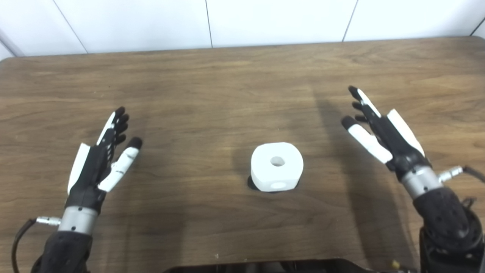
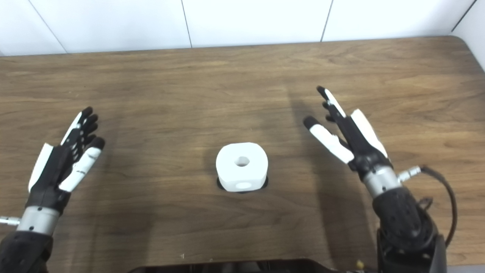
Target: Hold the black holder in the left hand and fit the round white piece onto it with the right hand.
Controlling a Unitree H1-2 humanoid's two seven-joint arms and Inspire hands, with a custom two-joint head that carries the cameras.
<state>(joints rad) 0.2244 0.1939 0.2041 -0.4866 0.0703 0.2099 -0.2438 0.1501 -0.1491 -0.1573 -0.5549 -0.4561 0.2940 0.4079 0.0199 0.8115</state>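
Left eye view: the round white piece (image 1: 277, 166) sits mid-table (image 1: 227, 94), already over the black holder (image 1: 251, 184), only a dark rim showing. Left hand (image 1: 99, 159) and right hand (image 1: 382, 134) hover well apart, fingers spread, empty.

Right eye view: same layout; a good finish would probably be pressing squarely down. No writing visible.

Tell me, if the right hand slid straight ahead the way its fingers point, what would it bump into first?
Probably nothing: the right hand points up and away over bare table, and the white piece sits off to its side. Depth is hard to judge here.
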